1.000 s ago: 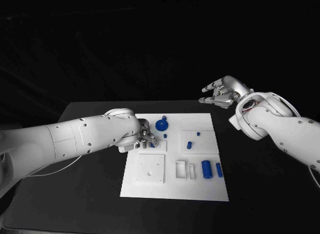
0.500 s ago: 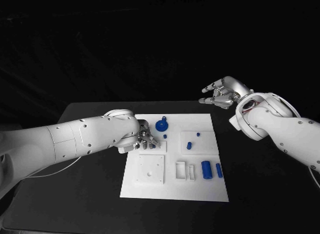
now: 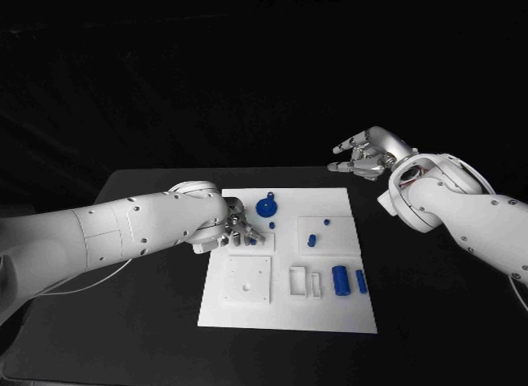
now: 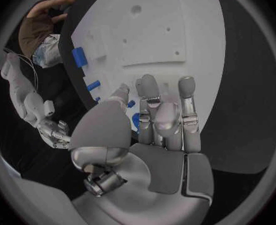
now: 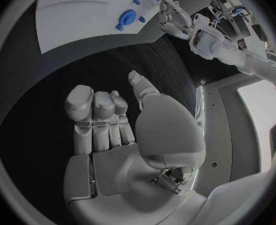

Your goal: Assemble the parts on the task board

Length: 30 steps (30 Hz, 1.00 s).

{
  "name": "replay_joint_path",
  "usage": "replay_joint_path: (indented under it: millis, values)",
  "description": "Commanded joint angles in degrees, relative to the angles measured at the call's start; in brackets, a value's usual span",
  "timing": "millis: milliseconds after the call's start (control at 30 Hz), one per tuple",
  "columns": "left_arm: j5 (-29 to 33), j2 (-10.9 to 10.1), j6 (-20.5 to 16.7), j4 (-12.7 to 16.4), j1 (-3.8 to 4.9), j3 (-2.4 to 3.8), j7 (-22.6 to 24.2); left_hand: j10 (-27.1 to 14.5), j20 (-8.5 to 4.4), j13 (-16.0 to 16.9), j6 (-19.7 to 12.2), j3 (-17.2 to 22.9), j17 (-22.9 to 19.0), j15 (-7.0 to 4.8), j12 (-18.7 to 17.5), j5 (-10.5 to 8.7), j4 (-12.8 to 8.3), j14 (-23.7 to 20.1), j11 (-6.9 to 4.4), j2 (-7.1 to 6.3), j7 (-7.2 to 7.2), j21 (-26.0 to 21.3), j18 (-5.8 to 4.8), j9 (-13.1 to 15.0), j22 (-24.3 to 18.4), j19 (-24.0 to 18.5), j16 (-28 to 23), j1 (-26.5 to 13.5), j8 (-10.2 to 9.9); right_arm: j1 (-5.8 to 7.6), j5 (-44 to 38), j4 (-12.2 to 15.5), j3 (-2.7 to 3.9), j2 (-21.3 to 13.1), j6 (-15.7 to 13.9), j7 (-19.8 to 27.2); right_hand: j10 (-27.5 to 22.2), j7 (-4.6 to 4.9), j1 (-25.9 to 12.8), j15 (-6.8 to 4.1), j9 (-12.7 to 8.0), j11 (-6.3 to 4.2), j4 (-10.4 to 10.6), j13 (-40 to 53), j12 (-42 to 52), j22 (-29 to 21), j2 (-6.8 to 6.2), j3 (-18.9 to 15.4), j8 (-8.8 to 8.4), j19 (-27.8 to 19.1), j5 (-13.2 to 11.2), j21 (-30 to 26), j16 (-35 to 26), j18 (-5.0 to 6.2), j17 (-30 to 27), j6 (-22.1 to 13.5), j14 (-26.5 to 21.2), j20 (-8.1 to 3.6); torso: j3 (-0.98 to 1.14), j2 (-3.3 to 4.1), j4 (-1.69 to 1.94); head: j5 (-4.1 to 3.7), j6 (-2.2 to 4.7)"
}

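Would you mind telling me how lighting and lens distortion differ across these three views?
Head view: task board brightly lit against darkness, its edges straight. Left wrist view: fisheye bends the board into a curve. Right wrist view: the same bending, with light reflecting off the right hand.

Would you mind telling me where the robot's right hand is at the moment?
In the head view the right hand is raised beyond the far right corner of the white board, off the table, holding nothing.

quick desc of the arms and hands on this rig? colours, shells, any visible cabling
Both arms have smooth white shells dotted with small dark screws. The left hand and right hand are silver metal, segmented, with rounded matte grey fingertips. At the right wrist a cutout shows reddish wiring. A thin pale cable trails under the left arm.
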Motion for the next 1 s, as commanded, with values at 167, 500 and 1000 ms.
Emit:
replay_joint_path:
  millis: [167, 500, 1000]
  values:
    - [3.33, -1.26, -0.42, 1.82, 0.33, 0.51, 0.85, 2.87, -0.73, -0.47, 0.11, -6.47, -0.24, -0.50, -0.32, -0.44, 5.15, -0.24, -0.30, -3.08, 0.34, -0.47, -0.70, -0.25, 0.90, 0.01, -0.53, -0.37, -0.33, -0.17, -0.50, -0.18, 0.02, 0.01, -0.05, 0.40, -0.38, 0.13, -0.09, 0.12, 0.06, 0.06, -0.25, -0.12, -0.38, 6.14, 0.04, -0.32, -0.10, 0.42, 0.23, -0.21, -0.35, 0.66, -0.05, 0.01, -0.15, 0.24, -0.02, -0.05, -0.09, 0.11, 0.69]
    - [13.30, -4.12, 2.00, 2.96, 3.24, 3.17, 1.11, 2.85, -1.06, -2.17, -6.28, -6.31, -6.74, -0.18, -5.22, -0.32, 3.75, -1.90, 0.88, -0.18, 2.45, -2.15, -1.23, -10.73, 0.29, -0.58, -5.37, 2.06, -0.09, -0.38, -0.50, -0.17, 0.02, -0.08, -0.30, 0.47, -0.36, 0.12, -0.15, 0.11, 0.06, 0.02, -0.25, -0.11, -0.34, 6.11, 0.15, -0.67, -0.09, 0.41, 1.27, -0.32, -0.28, 0.69, 0.01, -0.04, -0.10, 0.24, 0.15, -0.09, 0.00, 0.18, 1.47]
    - [15.85, -3.04, 5.66, -8.72, 6.46, 3.62, 3.82, 2.44, -0.19, -0.89, -24.15, -9.43, -13.81, 0.94, -10.63, 6.15, -5.48, -3.95, 2.99, 6.14, 6.92, -6.27, -0.93, -38.89, 0.62, -0.05, -9.07, 2.13, 7.70, -0.41, -0.49, 0.08, 0.03, -0.45, -0.53, 0.38, -0.32, 0.13, -0.10, 0.10, 0.05, 0.00, -0.37, -0.14, -0.36, 6.13, 0.18, -0.64, -0.10, 0.43, 2.21, -0.27, -0.31, 0.67, -0.01, -0.09, -0.09, 0.22, 0.41, 0.17, -0.36, 0.34, 2.45]
